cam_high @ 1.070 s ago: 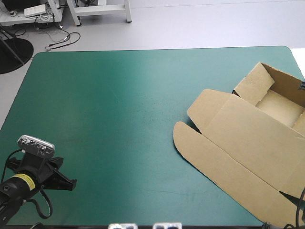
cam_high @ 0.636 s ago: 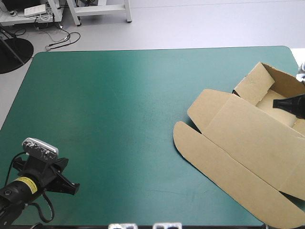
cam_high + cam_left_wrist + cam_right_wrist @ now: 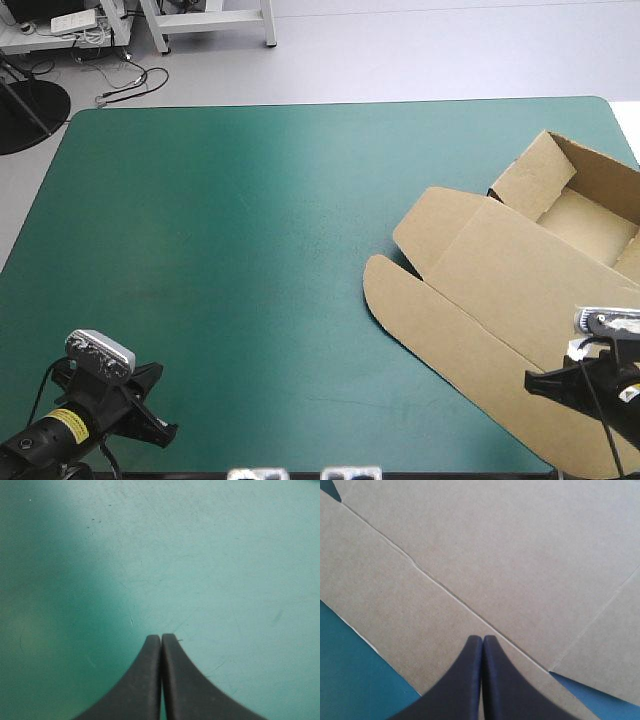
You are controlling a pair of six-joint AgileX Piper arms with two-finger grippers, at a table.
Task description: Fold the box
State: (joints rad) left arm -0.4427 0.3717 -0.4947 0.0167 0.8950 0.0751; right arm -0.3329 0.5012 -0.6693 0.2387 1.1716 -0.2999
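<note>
The box (image 3: 520,280) lies at the right side of the counter (image 3: 240,250), its tray at the far corner and its lid flat. I judge the board light and stiff, bending only at creases, so I would take it by a free flap edge. My right hand (image 3: 481,638) is over the lid's near part, its 2 fingers together on nothing; my left hand (image 3: 161,636), also closed and empty, is well apart from it.
</note>
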